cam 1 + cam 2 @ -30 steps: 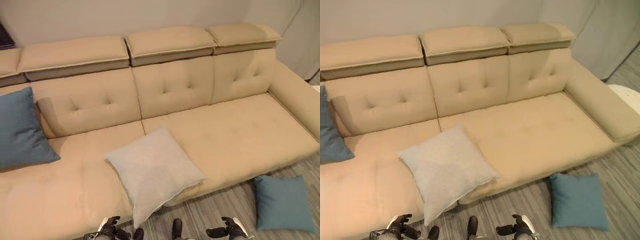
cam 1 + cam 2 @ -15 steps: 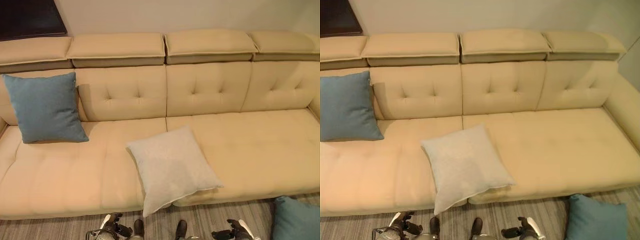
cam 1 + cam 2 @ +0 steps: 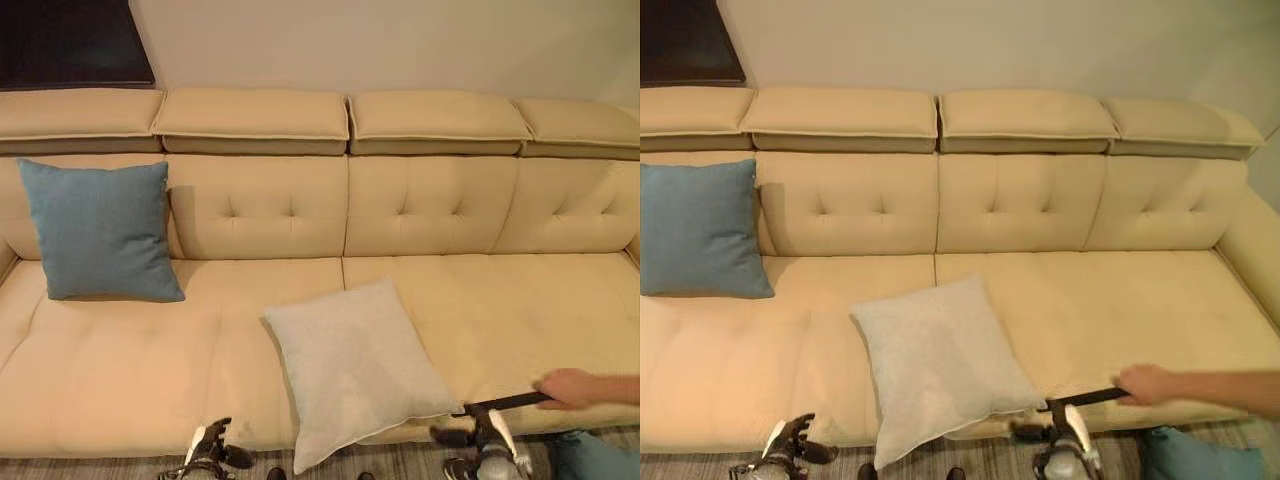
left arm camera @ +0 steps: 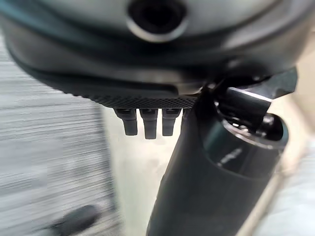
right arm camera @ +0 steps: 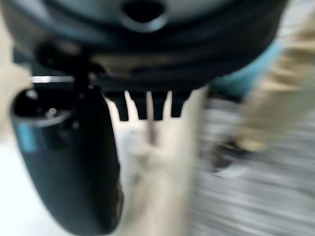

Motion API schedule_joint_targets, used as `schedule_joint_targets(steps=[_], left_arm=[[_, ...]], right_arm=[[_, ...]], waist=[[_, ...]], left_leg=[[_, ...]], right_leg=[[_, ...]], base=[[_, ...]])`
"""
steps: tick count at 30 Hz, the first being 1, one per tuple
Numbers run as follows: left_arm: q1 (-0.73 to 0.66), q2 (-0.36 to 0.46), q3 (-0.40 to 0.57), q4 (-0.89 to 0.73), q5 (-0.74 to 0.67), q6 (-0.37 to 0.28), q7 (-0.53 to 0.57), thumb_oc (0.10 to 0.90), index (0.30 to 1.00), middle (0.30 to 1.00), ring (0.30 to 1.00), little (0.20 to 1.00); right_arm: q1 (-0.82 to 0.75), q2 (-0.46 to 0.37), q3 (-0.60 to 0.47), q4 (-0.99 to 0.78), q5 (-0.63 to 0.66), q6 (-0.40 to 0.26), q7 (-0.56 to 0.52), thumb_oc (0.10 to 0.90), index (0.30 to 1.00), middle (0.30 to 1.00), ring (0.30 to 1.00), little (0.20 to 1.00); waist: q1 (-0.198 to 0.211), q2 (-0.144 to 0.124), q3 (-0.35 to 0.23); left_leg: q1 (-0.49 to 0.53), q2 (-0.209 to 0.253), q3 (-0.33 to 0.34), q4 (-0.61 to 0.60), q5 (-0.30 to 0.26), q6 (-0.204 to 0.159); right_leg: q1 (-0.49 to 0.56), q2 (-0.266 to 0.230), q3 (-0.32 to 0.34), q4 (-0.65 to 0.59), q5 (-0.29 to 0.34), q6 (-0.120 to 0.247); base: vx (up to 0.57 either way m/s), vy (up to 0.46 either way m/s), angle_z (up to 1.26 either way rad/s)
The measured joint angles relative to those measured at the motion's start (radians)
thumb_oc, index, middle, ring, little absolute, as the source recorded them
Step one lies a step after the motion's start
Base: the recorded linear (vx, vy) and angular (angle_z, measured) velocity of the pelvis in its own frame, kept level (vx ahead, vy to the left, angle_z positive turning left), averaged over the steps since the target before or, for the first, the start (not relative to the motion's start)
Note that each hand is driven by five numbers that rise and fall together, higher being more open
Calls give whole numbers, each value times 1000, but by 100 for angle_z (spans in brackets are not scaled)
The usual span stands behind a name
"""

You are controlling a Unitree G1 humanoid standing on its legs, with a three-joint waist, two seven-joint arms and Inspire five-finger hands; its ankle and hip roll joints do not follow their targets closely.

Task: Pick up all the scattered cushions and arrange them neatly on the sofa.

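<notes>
A light grey cushion (image 3: 355, 365) lies flat on the beige sofa's seat (image 3: 120, 360), one corner hanging over the front edge. A blue cushion (image 3: 100, 230) stands upright against the backrest at the far left. A second blue cushion (image 3: 1195, 460) lies on the floor at the lower right, partly cut off. My left hand (image 3: 210, 450) hangs low in front of the sofa, left of the grey cushion, open and holding nothing. My right hand (image 3: 487, 443) is low by the grey cushion's right corner, its fingers (image 5: 145, 105) straight.
A person's hand (image 3: 568, 388) and forearm reach in from the right over the seat's front edge, holding a black stick (image 3: 505, 403) that runs down toward my right hand. Grey striped floor (image 3: 90, 468) lies before the sofa. A dark panel (image 3: 70, 40) sits behind the sofa's left end.
The camera has swung, so the whole sofa has shifted in view. A person's arm with a black stick has come in from the right. My right hand sits a little higher. The cushions stay put.
</notes>
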Motion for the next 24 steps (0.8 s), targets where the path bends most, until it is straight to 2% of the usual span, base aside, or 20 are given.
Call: schedule_joint_targets(steps=[6, 12, 15, 18, 24], left_arm=[[33, 1, 10, -197, -38, -18, 11, 800, 900, 900, 900, 900], [34, -8, 9, -211, -46, -18, 10, 800, 900, 900, 900, 900], [37, 4, 58, -245, -74, -19, 31, 800, 900, 900, 900, 900], [37, 20, 50, -263, -69, -19, 26, 800, 900, 900, 900, 900], [55, -9, 6, -269, -69, -18, 12, 800, 900, 900, 900, 900]], right_arm=[[3, -36, -14, -163, -32, -21, -21, 800, 900, 900, 900, 900], [19, -35, -12, -160, -36, -19, -20, 800, 900, 900, 900, 900], [27, -35, -11, -156, -36, -18, -20, 800, 900, 900, 900, 900], [26, -28, -10, -156, -36, -18, -19, 800, 900, 900, 900, 900], [26, -16, 20, -155, -35, -17, -18, 800, 900, 900, 900, 900]], waist=[[0, 10, 6], [0, 30, 23], [1, 33, 28], [1, 34, 29], [-1, 28, 32]], left_leg=[[16, 2, 5, -10, 3, -5], [17, 2, 8, -10, 3, -5], [20, 2, 8, -10, 3, -5], [23, 1, 8, -10, 3, -5], [28, 1, 8, -10, 3, -5]], right_leg=[[15, 5, 9, -14, 4, 6], [15, 4, 12, -14, 4, 7], [19, 5, 12, -14, 4, 7], [21, 4, 12, -14, 4, 7], [26, 4, 13, -15, 5, 8]], base=[[-20, 3, -2], [0, 0, 0], [0, 0, 0], [0, 0, 0], [0, 0, 0]])
